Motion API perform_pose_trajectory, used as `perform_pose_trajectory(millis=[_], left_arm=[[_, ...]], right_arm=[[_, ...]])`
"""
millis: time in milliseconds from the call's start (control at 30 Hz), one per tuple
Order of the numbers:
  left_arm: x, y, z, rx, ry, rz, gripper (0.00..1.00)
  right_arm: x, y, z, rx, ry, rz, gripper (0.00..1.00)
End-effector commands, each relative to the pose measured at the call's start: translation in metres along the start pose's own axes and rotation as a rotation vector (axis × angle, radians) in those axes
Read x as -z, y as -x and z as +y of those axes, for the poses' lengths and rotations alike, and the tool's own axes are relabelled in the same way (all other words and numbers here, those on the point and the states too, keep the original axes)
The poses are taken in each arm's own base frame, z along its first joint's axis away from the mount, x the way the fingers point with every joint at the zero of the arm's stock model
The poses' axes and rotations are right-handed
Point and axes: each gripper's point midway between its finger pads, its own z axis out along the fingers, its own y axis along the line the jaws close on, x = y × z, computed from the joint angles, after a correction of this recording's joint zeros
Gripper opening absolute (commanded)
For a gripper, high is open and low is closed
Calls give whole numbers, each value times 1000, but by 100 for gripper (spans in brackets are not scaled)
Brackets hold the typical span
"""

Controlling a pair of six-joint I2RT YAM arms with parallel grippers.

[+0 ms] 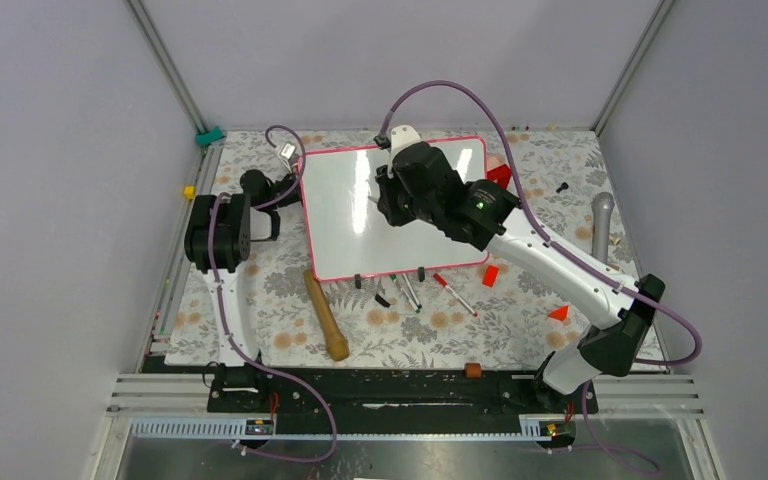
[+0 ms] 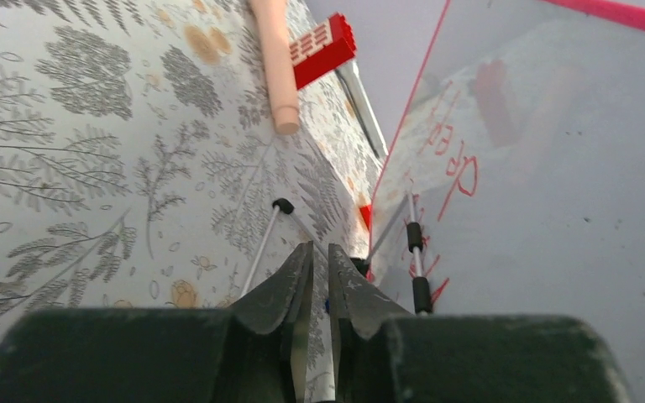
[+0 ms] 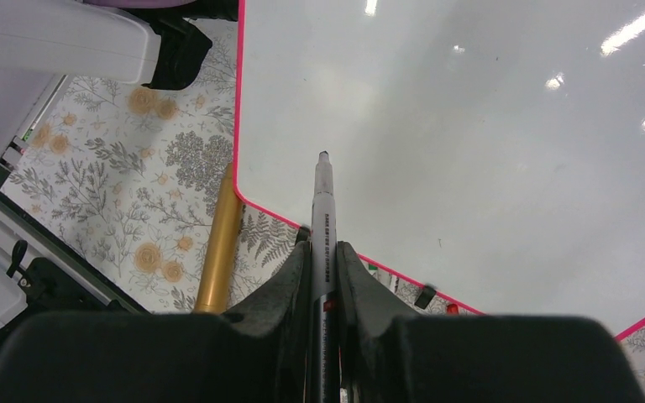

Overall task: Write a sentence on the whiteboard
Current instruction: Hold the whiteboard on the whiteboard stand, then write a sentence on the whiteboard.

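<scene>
Whiteboard: raised above the middle of the floral desk, pink-red frame, two black clips on its near edge.
Right tool: clamped on a marker, tip pointing over the board's left-middle area.
Left tool: at the board's left edge, jaws almost together; whether it gripped anything could not be told.
Wooden stick: near the board's near-left corner.

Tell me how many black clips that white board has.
2, both on the near edge of the whiteboard: one clip left of middle, the other right of it. The arm may hide more.
</scene>
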Motion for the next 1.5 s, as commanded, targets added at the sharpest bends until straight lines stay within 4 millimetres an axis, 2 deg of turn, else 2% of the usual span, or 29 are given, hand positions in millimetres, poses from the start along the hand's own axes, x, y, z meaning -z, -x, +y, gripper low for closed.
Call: perform_pose_trajectory(millis=[0,300,500,567,767,1100,1300,1467], left_arm=[[-4,3,-42,-173,-129,54,13],[-6,-3,-50,-224,-151,87,28],[-3,-6,-57,-287,-154,83,32],[-9,-13,-62,-305,-173,105,34],[-9,-20,-69,-356,-195,133,45],[-10,-19,-68,-352,-194,130,45],[-11,-18,-66,-338,-190,126,45],[-11,-18,-65,-331,-189,125,45]], right_arm=[[11,20,10,-21,48,-77,0],[1,21,16,-28,63,-70,0],[-5,17,17,-26,62,-57,0],[-6,18,18,-25,64,-56,0],[-19,19,20,-18,58,-46,0],[-55,39,24,-26,-13,-37,0],[-78,41,27,-27,-42,-2,0],[-88,45,27,-22,-66,0,0]])
